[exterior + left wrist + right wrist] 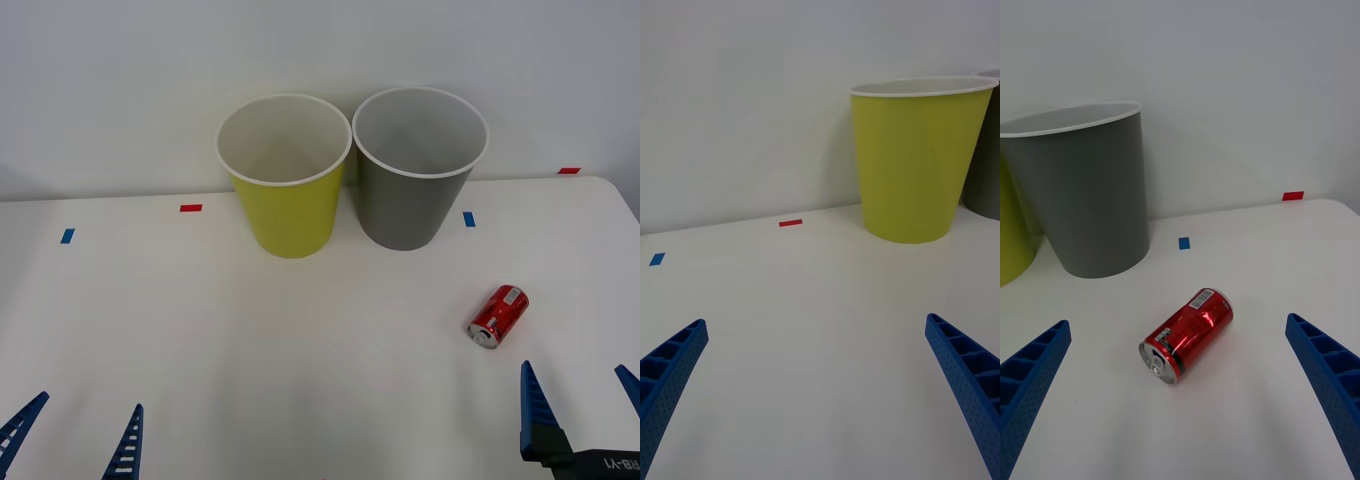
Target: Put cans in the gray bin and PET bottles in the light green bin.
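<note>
While the red can (497, 316) lies on its side on the white table (300, 350) just ahead of the right gripper (580, 400), whose fingers are spread wide, the gray bin (415, 170) and light green bin (285, 175) stand farther ahead, and the left gripper (75, 435) waits, likewise spread.
</note>
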